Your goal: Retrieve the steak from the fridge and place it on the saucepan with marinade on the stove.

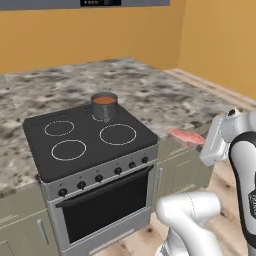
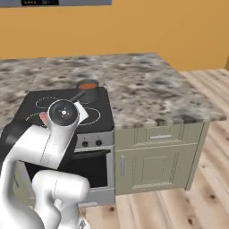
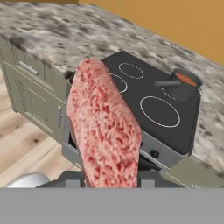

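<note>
Steak [image 3: 105,131] held in the gripper [image 3: 110,178], off the front of the stove [image 1: 85,142].
A flat, oblong slab of mottled pinkish-red raw meat, the jaws clamped on its lower end; its long axis runs straight out from the hand. In the left base view it lies level beside the counter edge [image 1: 185,134]. The saucepan [image 1: 104,105] of reddish-brown marinade [image 1: 104,100] sits on a rear burner.

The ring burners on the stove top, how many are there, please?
4, all on the stove: back left, front left, front right, and back right under the saucepan, which hides most of that ring.
</note>
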Motion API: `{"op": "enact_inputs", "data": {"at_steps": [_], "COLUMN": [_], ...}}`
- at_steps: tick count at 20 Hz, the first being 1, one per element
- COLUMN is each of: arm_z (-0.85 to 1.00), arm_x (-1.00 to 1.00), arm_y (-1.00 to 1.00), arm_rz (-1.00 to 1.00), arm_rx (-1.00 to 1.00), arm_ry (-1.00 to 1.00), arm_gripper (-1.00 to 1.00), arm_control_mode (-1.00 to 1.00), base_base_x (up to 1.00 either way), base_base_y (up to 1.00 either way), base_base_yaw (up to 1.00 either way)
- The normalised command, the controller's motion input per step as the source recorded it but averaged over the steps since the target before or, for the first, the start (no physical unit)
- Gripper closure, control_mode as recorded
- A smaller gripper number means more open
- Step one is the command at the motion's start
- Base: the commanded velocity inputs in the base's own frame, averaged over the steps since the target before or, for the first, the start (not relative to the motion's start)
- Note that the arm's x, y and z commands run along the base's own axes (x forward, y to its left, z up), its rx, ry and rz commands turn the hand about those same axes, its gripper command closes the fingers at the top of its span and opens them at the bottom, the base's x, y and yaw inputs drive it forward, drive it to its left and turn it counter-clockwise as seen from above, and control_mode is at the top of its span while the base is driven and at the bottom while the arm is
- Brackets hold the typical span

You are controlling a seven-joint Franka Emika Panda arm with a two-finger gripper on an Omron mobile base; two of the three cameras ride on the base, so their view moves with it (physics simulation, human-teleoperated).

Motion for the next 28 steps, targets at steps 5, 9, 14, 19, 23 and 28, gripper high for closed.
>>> {"op": "enact_inputs", "data": {"at_steps": [5, 9, 14, 19, 23, 28], "arm_z": [0.00, 0.00, 0.00, 0.00, 0.00, 0.00], "arm_x": [0.00, 0.00, 0.00, 0.00, 0.00, 0.00], "arm_y": [0.00, 0.00, 0.00, 0.00, 0.00, 0.00], "arm_rz": [0.00, 0.00, 0.00, 0.00, 0.00, 0.00], "arm_rx": [0.00, 0.00, 0.00, 0.00, 0.00, 0.00], "arm_ry": [0.00, 0.00, 0.00, 0.00, 0.00, 0.00], "arm_gripper": [1.00, 1.00, 1.00, 1.00, 1.00, 1.00], "arm_control_mode": [1.00, 1.00, 1.00, 1.00, 1.00, 1.00], "base_base_x": [0.49, 0.57, 0.52, 0.75, 1.00, 0.99], "base_base_y": [0.11, -0.11, -0.61, -0.55, -0.11, 0.12], "base_base_yaw": [0.30, 0.26, 0.20, 0.17, 0.15, 0.11]}}
